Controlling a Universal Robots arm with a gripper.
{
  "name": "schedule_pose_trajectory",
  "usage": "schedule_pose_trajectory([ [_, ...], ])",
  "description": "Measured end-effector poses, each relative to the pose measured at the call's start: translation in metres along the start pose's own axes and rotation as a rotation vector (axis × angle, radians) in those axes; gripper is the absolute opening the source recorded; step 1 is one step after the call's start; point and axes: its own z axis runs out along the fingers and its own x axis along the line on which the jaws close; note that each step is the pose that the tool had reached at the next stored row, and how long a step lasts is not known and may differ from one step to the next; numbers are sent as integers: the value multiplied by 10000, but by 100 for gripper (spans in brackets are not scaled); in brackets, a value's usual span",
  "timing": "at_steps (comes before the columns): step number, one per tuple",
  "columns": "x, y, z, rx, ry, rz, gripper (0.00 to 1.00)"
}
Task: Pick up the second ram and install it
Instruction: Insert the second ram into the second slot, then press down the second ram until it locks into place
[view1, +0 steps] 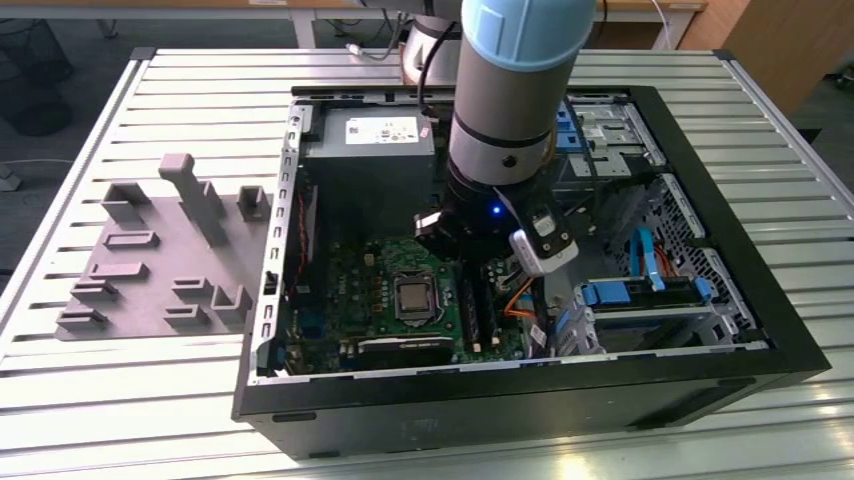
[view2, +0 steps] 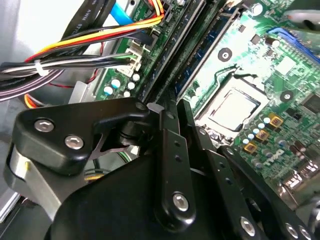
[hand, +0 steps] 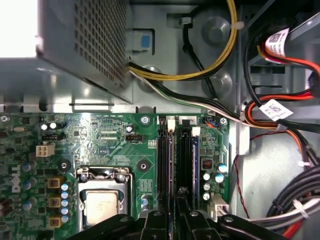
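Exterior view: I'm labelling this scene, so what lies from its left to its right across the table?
Grey fixture → case's wall on the exterior view's left → motherboard → gripper over the ram slots → blue drive bay → case's wall on the exterior view's right.

Green motherboard (hand: 125, 150), black case (view1: 747, 300), grey fixture blocks (view1: 160, 260), yellow cables (hand: 220, 60).

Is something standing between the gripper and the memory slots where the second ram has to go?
Nothing visible does. The gripper hangs directly over the memory slots. The cables run beside the slots, not across them. Whether it holds the ram, I cannot tell.
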Motion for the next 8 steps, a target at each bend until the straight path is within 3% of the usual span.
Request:
schedule_pose_trajectory([
  [4,0,0,-82,2,23,0,20],
  [5,0,0,-82,0,24,0,13],
  [8,0,0,-84,-1,26,0,11],
])
